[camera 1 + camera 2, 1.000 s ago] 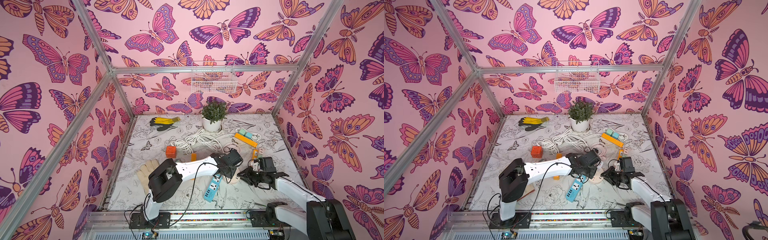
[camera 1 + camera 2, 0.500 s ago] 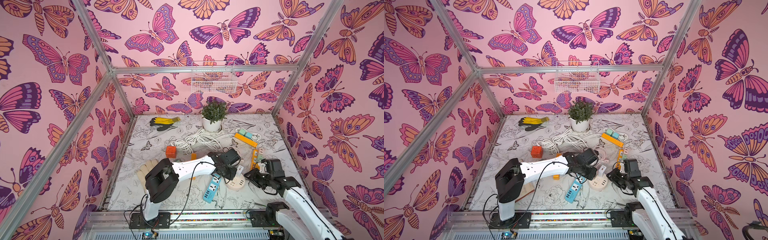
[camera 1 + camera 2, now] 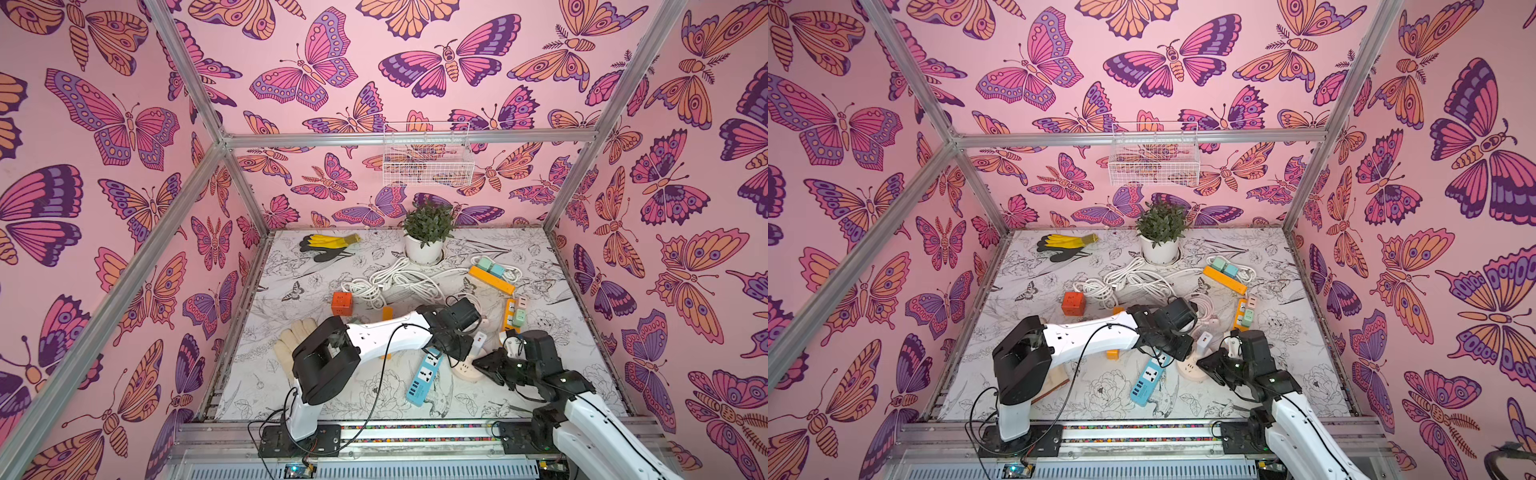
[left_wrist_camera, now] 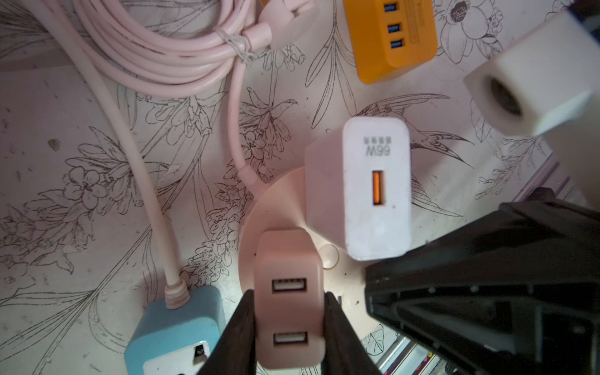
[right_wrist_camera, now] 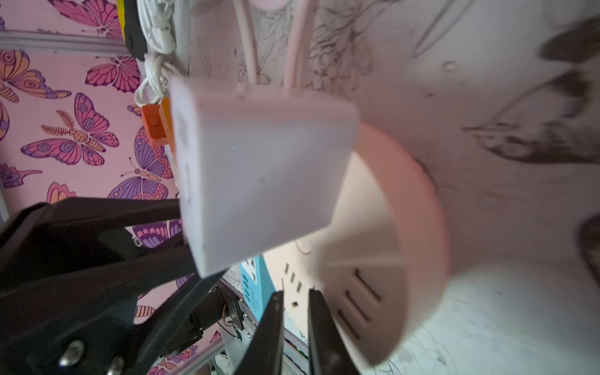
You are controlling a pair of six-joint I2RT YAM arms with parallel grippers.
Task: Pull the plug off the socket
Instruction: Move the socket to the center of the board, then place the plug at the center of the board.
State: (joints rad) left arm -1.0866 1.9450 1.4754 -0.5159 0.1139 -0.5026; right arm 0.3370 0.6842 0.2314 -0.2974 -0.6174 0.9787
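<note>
I work in staged lab booth: aluminium frame [image 3: 374, 139] holds butterfly-print walls [image 3: 104, 124]; my left arm [image 3: 386, 336] and right arm [image 3: 598, 419] bolted to front rail [image 3: 415, 432]; flower-print tabletop [image 3: 291, 274].

Left claw [image 4: 289, 308]: the two-port plug [image 4: 289, 256] sits between its fingers and stands on the round socket [image 4: 276, 204], which lies flat on the table [image 4: 65, 130]. The single-port charger [image 4: 376, 188] stands on the same socket, just beside the plug, toward this claw's right. The right claw [image 5: 295, 293] is close on that same side, tips over the socket's face near its rim; contact cannot be confirmed. The power strip [image 3: 424, 374] lies on the table just left of the left claw. The cord bundle [image 4: 156, 48] and multi-port strip [image 4: 389, 35] lie beyond the socket, farther from the arm bases than the left claw.
</note>
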